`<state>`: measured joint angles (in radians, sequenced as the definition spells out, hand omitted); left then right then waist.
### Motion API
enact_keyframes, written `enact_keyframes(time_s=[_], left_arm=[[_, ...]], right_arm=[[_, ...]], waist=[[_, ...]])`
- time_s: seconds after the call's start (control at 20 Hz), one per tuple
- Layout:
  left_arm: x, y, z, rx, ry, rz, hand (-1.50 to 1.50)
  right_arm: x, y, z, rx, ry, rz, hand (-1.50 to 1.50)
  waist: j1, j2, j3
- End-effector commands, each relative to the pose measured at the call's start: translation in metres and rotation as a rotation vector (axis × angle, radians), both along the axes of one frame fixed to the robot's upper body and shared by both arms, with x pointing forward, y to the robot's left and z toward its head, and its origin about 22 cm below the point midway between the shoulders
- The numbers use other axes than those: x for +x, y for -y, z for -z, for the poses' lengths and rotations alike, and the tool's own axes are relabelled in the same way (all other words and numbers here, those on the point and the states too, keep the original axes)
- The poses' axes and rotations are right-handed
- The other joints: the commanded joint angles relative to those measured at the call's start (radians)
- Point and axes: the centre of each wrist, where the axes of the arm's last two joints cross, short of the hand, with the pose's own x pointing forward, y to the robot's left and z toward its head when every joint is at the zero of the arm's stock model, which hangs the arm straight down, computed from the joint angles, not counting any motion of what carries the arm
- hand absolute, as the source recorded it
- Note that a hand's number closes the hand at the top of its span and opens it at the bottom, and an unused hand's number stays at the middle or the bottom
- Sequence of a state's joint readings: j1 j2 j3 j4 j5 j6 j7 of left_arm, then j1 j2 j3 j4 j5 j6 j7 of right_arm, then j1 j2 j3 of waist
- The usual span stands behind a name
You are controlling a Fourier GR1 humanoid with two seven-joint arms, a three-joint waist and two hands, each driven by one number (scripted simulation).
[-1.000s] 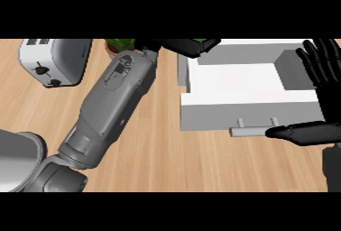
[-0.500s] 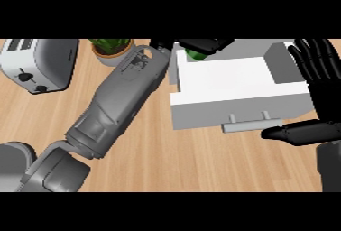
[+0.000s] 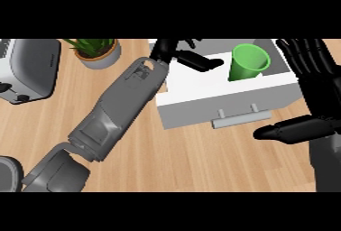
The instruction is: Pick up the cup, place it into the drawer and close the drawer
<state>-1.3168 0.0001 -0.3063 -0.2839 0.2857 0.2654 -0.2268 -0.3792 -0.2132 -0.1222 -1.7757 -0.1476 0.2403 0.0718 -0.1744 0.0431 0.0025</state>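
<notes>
Cup [image 3: 248, 63] standing in the pulled-out drawer [image 3: 200, 90]
Left hand [image 3: 176, 48] near the cup but apart, fingers spread, holding nothing; right hand [image 3: 313, 76] beside the drawer, fingers straight.

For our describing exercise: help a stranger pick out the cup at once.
Find the open white drawer on the wooden counter. Inside, near its right side, sits the cup. It alone is smooth bright green; the potted plant is leafy and outside.
</notes>
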Motion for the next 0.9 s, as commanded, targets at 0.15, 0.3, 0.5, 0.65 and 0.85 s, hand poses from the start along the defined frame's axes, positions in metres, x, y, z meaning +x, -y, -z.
enact_keyframes(time_s=[0.15, 0.3, 0.5, 0.65, 0.85], left_arm=[[-0.004, -0.004, 0.013, -0.117, -0.005, 0.013, -1.5], [-0.005, -0.002, 0.008, -0.23, 0.011, 0.022, -1.5], [-0.005, 0.002, -0.006, -0.361, 0.086, 0.063, -1.5], [-0.004, 0.003, -0.011, -0.425, 0.118, 0.026, -1.5], [-0.002, 0.005, -0.018, -0.438, 0.123, -0.029, -1.5]], right_arm=[[0.007, -0.013, -0.007, 0.002, 0.004, -0.145, -1.5], [0.008, -0.041, 0.001, -0.005, -0.026, -0.298, 1.5], [0.004, -0.05, 0.001, -0.044, -0.042, -0.51, 1.5], [0.001, -0.047, 0.014, -0.213, -0.14, -0.575, 1.5], [-0.007, -0.038, 0.007, -0.481, -0.214, -0.569, 1.5]], waist=[[-0.022, 0.005, -0.001], [-0.03, 0.012, -0.002], [-0.025, 0.006, -0.002], [0.0, -0.002, -0.002], [0.049, -0.021, -0.003]])
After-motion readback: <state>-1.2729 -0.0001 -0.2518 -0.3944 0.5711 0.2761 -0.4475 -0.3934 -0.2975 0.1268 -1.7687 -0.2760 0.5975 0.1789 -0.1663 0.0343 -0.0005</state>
